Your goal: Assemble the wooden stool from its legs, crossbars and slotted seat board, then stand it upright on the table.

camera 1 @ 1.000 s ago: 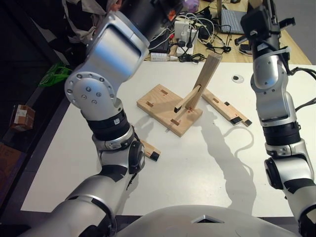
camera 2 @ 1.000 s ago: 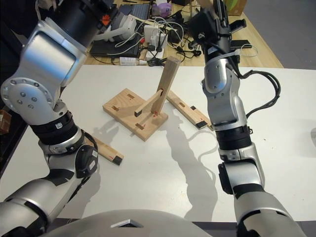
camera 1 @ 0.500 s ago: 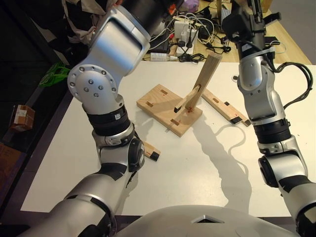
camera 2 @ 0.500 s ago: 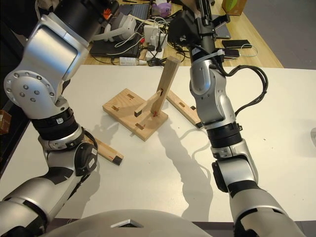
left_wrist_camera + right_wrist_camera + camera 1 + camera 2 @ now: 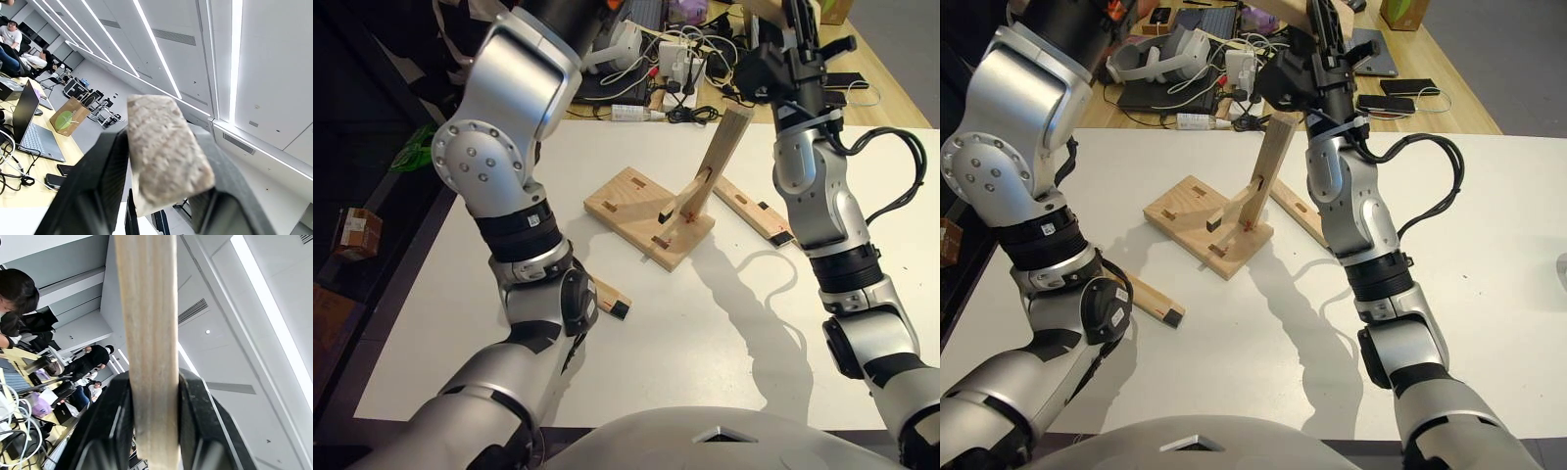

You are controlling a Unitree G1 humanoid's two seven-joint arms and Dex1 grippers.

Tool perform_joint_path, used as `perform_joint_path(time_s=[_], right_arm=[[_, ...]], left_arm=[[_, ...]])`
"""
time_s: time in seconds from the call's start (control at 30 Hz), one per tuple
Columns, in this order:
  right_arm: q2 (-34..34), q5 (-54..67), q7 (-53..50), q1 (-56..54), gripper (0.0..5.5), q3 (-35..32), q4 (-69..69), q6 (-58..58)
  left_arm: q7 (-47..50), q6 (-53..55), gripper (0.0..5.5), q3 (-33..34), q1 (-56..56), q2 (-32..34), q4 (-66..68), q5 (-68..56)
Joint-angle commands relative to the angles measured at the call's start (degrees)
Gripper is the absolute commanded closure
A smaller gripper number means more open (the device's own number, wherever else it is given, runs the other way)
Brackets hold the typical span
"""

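Leg-fitting, one leg (image 5: 720, 157) in seat board (image 5: 641, 220) | left gripper (image 5: 162, 147) clamps wood block (image 5: 168, 169), right gripper (image 5: 152, 389) wood bar (image 5: 146, 303) | next: probably align to slot (image 5: 610, 207)

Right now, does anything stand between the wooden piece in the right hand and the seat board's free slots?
Partly. The leg already standing in the seat board leans up close to the right hand and its wooden piece. The board's other slots lie uncovered.
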Motion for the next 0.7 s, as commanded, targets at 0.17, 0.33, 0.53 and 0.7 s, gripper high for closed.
perform_joint_path(time_s=[0.17, 0.33, 0.53, 0.7], right_arm=[[0.75, -4.64, -3.87, 1.13, 4.49, -0.22, -0.79, 0.26], [-0.79, -9.46, -6.41, 1.70, 4.49, 0.39, -0.83, -0.66], [-2.14, -9.59, -8.45, 2.82, 3.61, -1.00, 1.06, -2.27], [-2.71, -9.05, -9.24, 3.20, 2.84, -1.91, 2.12, -2.27]], left_arm=[[2.39, -0.49, 4.21, 3.19, 0.15, 2.23, 1.72, -7.15], [5.45, -2.03, 4.30, 3.84, 0.27, 1.50, 2.15, -10.73], [11.64, -5.07, 4.44, 4.63, 1.44, -0.86, 2.58, -16.65], [12.59, -6.87, 4.44, 3.78, 2.46, -0.58, 2.55, -17.09]])
